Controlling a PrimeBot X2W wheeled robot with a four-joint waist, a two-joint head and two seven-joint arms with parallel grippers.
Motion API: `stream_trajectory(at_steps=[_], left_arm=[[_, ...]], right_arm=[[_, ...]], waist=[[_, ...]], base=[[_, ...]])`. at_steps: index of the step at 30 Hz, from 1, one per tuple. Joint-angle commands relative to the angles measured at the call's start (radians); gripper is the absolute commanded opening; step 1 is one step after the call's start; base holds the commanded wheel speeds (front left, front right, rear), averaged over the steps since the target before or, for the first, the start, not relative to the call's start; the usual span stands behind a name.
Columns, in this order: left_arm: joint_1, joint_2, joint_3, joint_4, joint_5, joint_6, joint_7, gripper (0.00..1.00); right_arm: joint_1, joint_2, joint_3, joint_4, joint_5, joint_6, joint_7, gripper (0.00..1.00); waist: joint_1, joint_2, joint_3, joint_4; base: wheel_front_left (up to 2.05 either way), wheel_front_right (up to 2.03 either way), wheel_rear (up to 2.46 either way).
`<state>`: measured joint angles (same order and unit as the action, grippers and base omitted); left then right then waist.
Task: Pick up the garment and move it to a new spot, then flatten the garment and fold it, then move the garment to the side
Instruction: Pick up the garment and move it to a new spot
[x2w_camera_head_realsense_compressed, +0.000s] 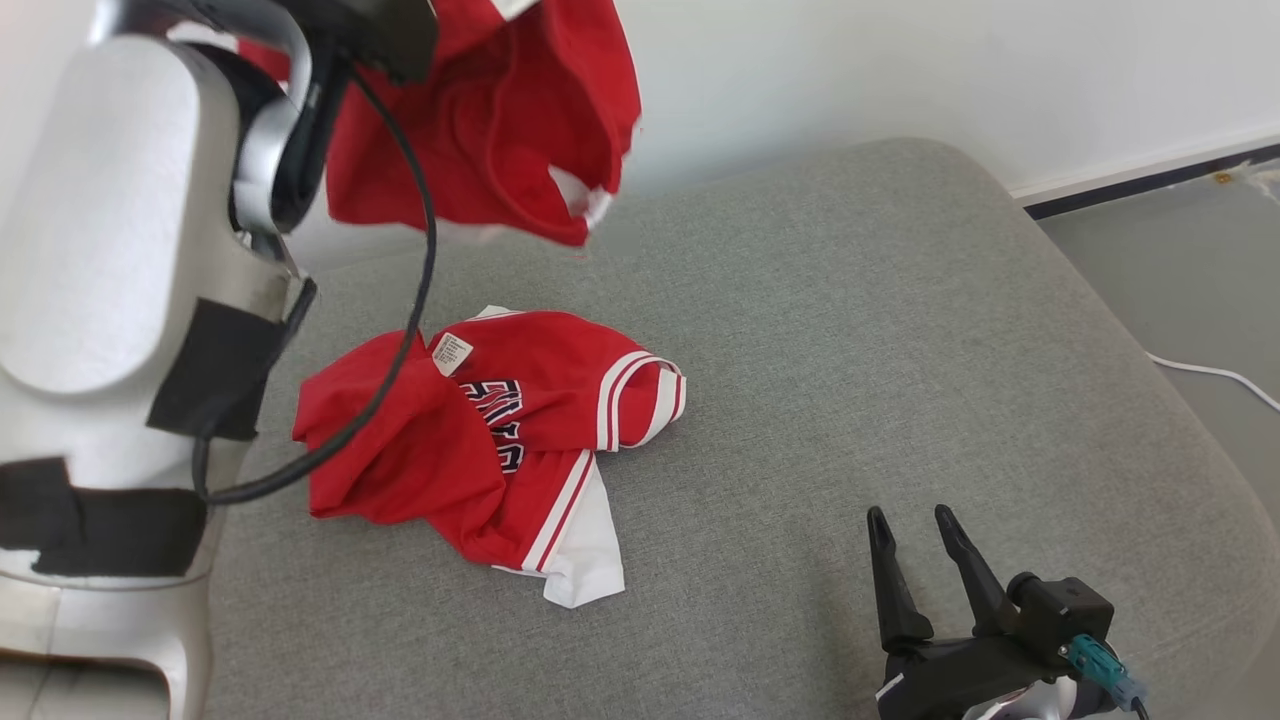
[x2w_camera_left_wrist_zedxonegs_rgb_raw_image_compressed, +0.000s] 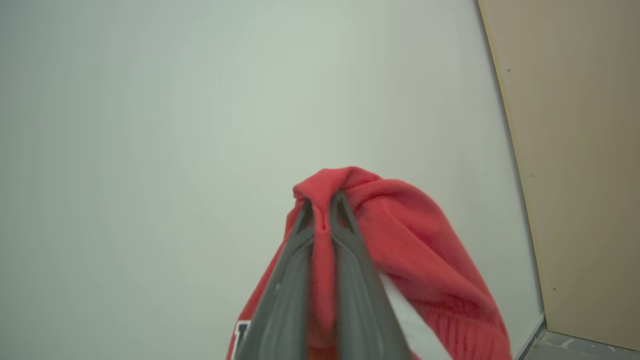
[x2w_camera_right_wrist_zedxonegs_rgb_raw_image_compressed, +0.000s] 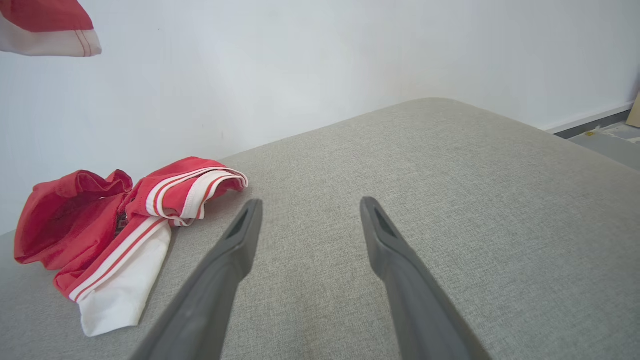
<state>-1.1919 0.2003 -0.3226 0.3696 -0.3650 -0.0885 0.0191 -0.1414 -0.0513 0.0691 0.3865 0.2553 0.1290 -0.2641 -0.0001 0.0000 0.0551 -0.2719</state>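
A red garment (x2w_camera_head_realsense_compressed: 480, 120) hangs in the air at the upper left of the head view, bunched, with white trim at its lower edge. My left gripper (x2w_camera_left_wrist_zedxonegs_rgb_raw_image_compressed: 322, 202) is shut on a fold of this red garment (x2w_camera_left_wrist_zedxonegs_rgb_raw_image_compressed: 400, 240), seen against the pale wall. A second red garment (x2w_camera_head_realsense_compressed: 490, 440) with white stripes, dark lettering and a white tag lies crumpled on the grey cushion (x2w_camera_head_realsense_compressed: 850, 300), directly below the hanging one. My right gripper (x2w_camera_head_realsense_compressed: 910, 515) stands open and empty low over the cushion at the lower right, with that crumpled garment (x2w_camera_right_wrist_zedxonegs_rgb_raw_image_compressed: 110, 235) to the left of its fingers (x2w_camera_right_wrist_zedxonegs_rgb_raw_image_compressed: 235, 250).
My pale left arm (x2w_camera_head_realsense_compressed: 130, 250) with a black cable (x2w_camera_head_realsense_compressed: 420, 260) covers the left of the head view. The cushion's rounded edge drops to grey floor at the right, where a white cable (x2w_camera_head_realsense_compressed: 1210, 372) lies. A white wall backs the cushion. A beige panel (x2w_camera_left_wrist_zedxonegs_rgb_raw_image_compressed: 585, 150) stands by the wall.
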Motion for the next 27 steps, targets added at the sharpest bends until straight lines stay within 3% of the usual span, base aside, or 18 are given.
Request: stream_trajectory(at_steps=[1,13,27], left_arm=[[-0.011,0.005,0.003,0.007,-0.008,-0.002,0.003,0.0],[0.01,0.028,-0.001,0.02,-0.019,-0.001,-0.014,0.0],[0.103,0.144,0.093,0.015,-0.047,0.04,-0.066,0.0]], right_arm=[[0.009,0.002,-0.003,-0.004,0.005,0.003,0.0,1.0],[0.001,0.002,0.003,-0.036,-0.005,0.003,0.0,1.0],[-0.024,0.001,-0.03,-0.154,-0.107,0.003,0.012,1.0]], waist=[[0.0001,0.0,0.002,0.001],[0.0001,0.0,0.048,0.077],[0.0001,0.0,0.17,0.32]], base=[[0.0,0.0,0.0],[0.0,0.0,0.0],[0.0,0.0,0.0]])
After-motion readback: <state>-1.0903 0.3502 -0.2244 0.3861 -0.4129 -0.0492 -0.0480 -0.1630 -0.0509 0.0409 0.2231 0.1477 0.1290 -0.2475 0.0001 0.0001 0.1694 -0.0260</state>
